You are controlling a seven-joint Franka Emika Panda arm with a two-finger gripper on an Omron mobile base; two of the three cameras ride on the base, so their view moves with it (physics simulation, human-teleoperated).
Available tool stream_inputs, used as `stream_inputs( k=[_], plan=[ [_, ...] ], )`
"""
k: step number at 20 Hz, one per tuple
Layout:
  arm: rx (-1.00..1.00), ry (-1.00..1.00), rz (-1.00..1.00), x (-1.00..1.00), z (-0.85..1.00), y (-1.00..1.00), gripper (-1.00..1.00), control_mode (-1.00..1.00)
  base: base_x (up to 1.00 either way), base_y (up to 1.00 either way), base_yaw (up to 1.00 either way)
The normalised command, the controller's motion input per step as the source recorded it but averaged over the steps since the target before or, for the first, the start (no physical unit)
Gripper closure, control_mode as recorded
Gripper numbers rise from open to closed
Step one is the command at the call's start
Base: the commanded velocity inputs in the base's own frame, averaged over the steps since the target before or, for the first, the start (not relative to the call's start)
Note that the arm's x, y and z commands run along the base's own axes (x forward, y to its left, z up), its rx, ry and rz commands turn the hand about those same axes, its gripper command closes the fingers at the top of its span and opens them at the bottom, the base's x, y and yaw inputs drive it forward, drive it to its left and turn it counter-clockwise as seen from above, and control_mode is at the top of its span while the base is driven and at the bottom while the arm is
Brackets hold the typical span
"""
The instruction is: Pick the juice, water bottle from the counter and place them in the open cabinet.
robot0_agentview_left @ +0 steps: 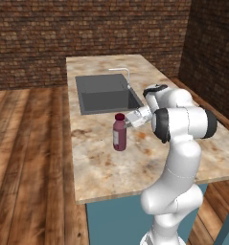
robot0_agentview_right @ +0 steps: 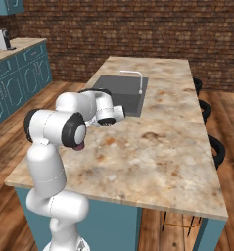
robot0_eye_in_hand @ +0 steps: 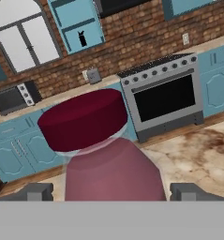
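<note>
The juice (robot0_agentview_left: 119,132) stands upright on the counter (robot0_agentview_left: 111,167), just in front of the sink's near edge and well in from the counter's long left edge. The gripper (robot0_agentview_left: 130,119) comes in sideways at it, level with the neck and cap. From the hand camera, the juice (robot0_eye_in_hand: 101,150) looms right in the middle, maroon cap on top, with one dark finger tip (robot0_eye_in_hand: 36,192) to its left and the other to its right. So the claw is spread wide, straddling the bottle and not yet clamped on it; whether the pads touch the bottle, I can't tell. That sideways approach looks sensible: a tall, narrow bottle is easiest to take around its body, and it should then travel upright.

From the right base camera the arm's elbow blocks most of the bottle; only a sliver of maroon (robot0_agentview_right: 79,145) peeks out beneath it.

Now the containers. The sink (robot0_agentview_left: 106,93) is a dark basin with nothing visible inside, its faucet (robot0_agentview_left: 125,76) arching over its right edge. Far off in the hand camera's view, the open cabinet (robot0_eye_in_hand: 78,26) hangs on the brick wall, and the water bottle (robot0_eye_in_hand: 82,39) is standing on its shelf. By my reckoning, that's half the job done, with the juice left to carry.
</note>
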Motion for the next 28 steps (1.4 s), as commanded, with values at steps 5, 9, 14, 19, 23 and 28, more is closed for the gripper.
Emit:
stream_inputs(
  k=[5, 9, 14, 19, 23, 28],
  plan=[
    [0.00, 0.00, 0.00, 0.00, 0.00, 0.00, 1.00, -1.00, 0.00, 0.00, 0.00],
    [0.00, 0.00, 0.00, -0.04, 0.00, 0.00, 1.00, -1.00, 0.00, 0.00, 0.00],
    [-0.02, 0.00, -0.07, -0.37, 0.12, 0.00, 1.00, -1.00, 0.00, 0.00, 0.00],
    [0.00, 0.01, -0.14, -0.48, 0.63, 0.00, 1.00, -1.00, 0.00, 0.00, 0.00],
    [0.00, 0.03, -0.14, -0.35, 0.92, 0.00, 1.00, -1.00, 0.00, 0.00, 0.00],
    [0.00, 0.15, -0.10, -0.39, 0.94, 0.00, 1.00, -1.00, 0.00, 0.00, 0.00]
  ],
)
